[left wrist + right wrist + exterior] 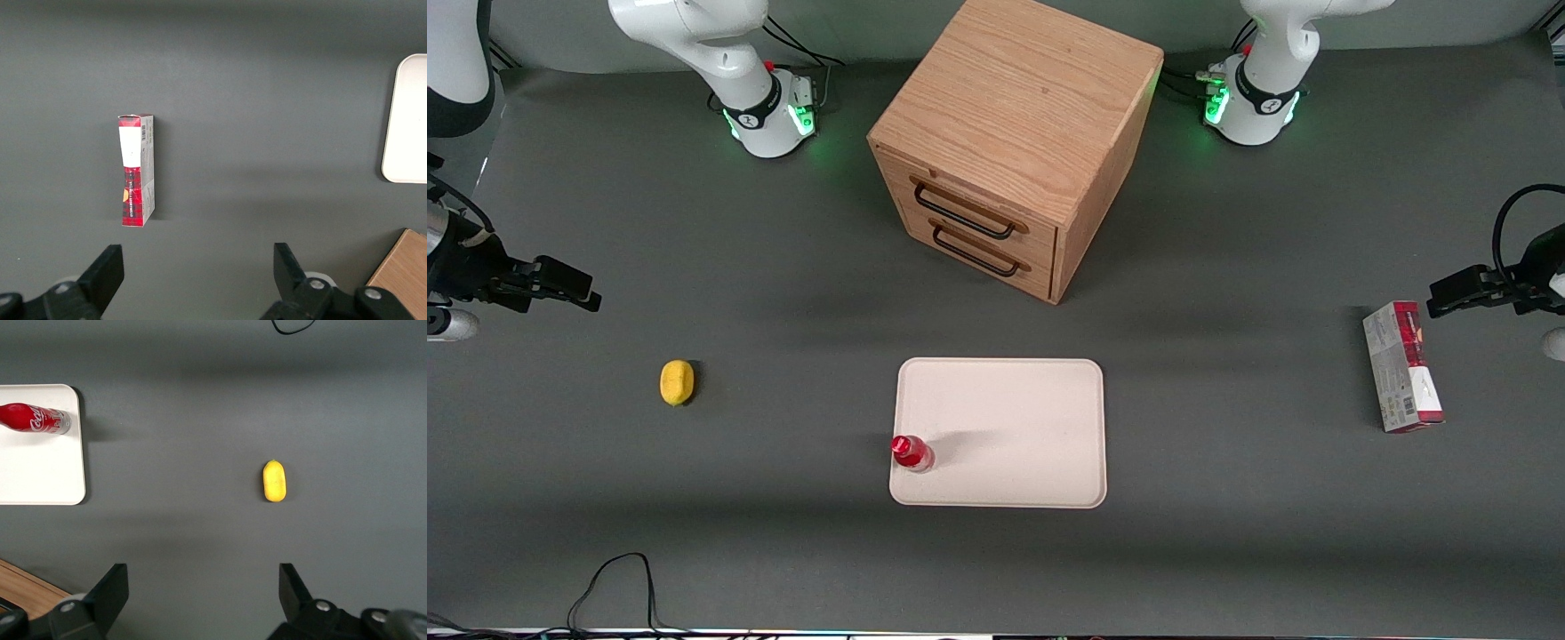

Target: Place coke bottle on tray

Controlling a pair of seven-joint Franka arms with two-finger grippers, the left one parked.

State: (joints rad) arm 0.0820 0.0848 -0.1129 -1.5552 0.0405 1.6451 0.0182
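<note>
The coke bottle (911,452) (35,419), small, red and red-capped, stands upright on the cream-white tray (1014,418) (40,473), at the tray's corner nearest the front camera on the working arm's side. My gripper (587,296) (203,577) hangs high over the working arm's end of the table, well away from the tray and bottle. It is open, with only bare grey table between its fingers (110,587).
A yellow lemon-like lump (677,382) (274,481) lies on the table between the gripper and the tray. The wooden drawer cabinet (1014,133) stands farther from the front camera than the tray. A red-and-grey carton (1402,366) (137,170) lies toward the parked arm's end.
</note>
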